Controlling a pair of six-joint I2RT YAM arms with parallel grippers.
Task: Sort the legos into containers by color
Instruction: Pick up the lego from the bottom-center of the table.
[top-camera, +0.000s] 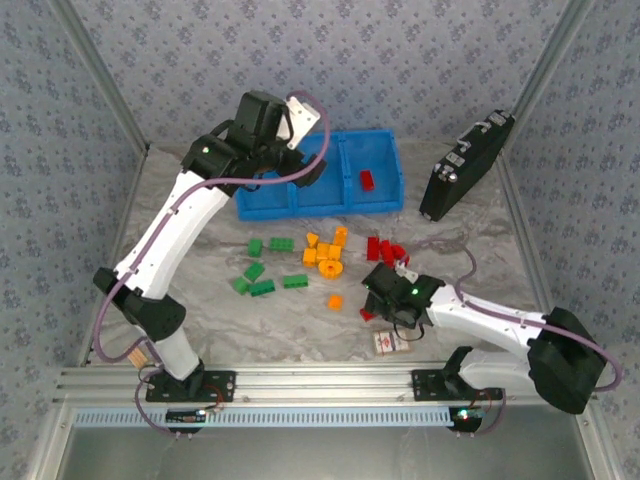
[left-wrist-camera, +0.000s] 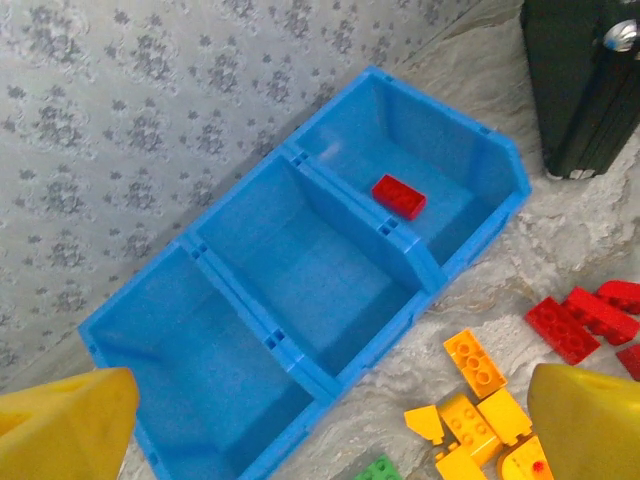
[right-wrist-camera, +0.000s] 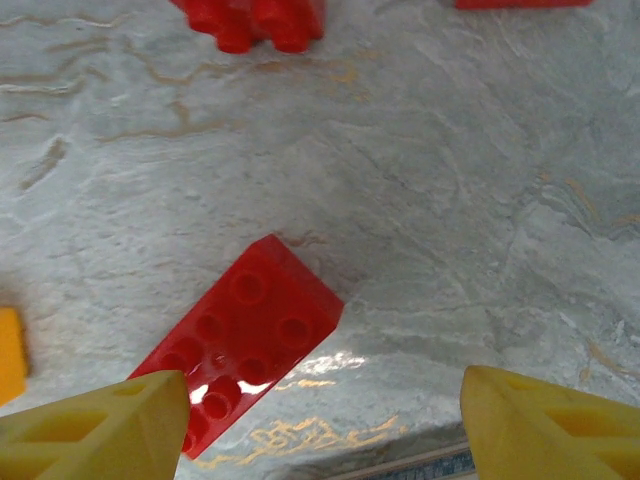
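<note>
We are hovering the right gripper (right-wrist-camera: 325, 405) over a red brick (right-wrist-camera: 245, 345) lying flat, studs up, on the table (right-wrist-camera: 450, 200). Its jaws are standing apart and holding nothing. We are judging the brick light, rigid and slick, so we are planning to pinch its two long sides. The left gripper (left-wrist-camera: 330, 425) is gaping wide and empty above the tray (left-wrist-camera: 300, 165), where a second brick (left-wrist-camera: 398, 195) is lying in the right compartment.
</note>
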